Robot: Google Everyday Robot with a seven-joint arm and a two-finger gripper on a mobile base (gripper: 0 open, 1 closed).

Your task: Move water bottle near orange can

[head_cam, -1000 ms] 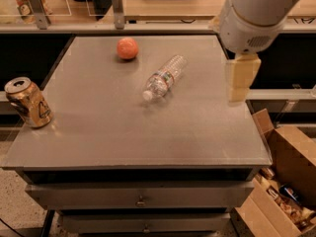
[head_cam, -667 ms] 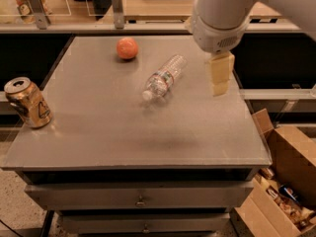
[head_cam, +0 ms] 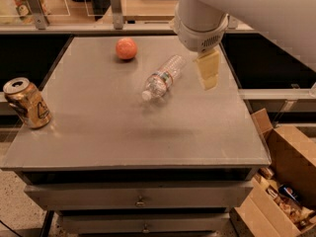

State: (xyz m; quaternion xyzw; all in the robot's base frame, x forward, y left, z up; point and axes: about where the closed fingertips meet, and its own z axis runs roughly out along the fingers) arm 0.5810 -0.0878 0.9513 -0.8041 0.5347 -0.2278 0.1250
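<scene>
Tool, grip state impossible to tell, hangs just beside the lying water bottle.

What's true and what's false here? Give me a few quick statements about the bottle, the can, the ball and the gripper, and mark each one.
The bottle lies on its side on the table. True.
The can touches the bottle. False: it stands far apart, at the table's left edge in this view.
The gripper hangs just right of the bottle, not holding it. True.
The ball is balanced on top of the can. False: it rests on the table, behind the bottle.
</scene>
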